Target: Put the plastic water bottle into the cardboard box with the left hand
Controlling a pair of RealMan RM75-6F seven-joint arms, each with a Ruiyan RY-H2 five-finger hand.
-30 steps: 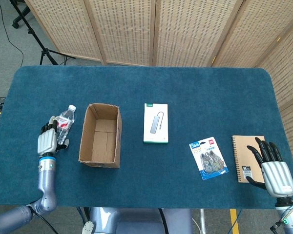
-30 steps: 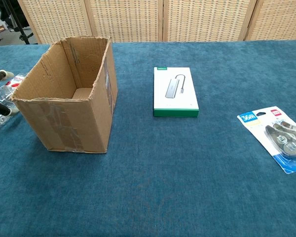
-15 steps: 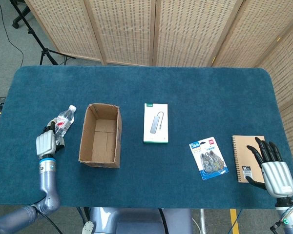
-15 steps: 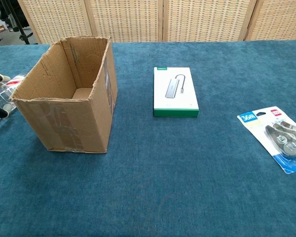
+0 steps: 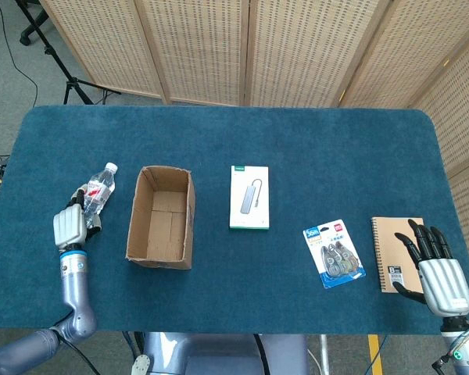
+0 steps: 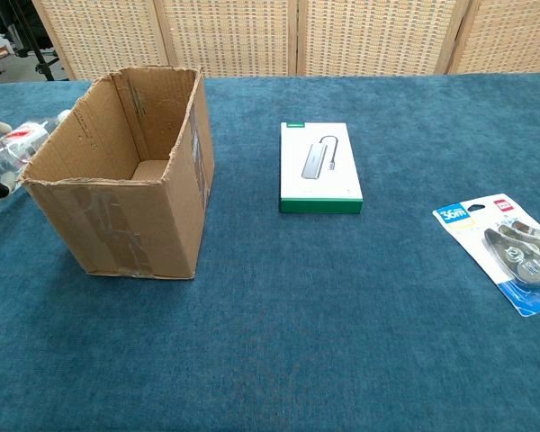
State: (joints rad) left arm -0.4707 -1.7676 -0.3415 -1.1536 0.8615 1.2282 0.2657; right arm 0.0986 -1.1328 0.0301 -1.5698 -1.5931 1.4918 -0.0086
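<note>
My left hand (image 5: 69, 227) has its fingers clamped on the plastic water bottle (image 5: 98, 186), left of the cardboard box (image 5: 161, 216). My right hand (image 5: 438, 275) hovers with fingers apart over the notebook (image 5: 395, 241).

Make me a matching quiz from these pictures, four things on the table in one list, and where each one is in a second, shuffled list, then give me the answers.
Things:
1. bottle
2. box
3. notebook
4. tape pack

Places:
A. under the right hand's fingertips, at the table's right end
B. in the left hand's grip, left of the box
C. between the white hub package and the notebook
D. open side up, between the bottle and the hub package

Pairs: 1-B, 2-D, 3-A, 4-C
</note>
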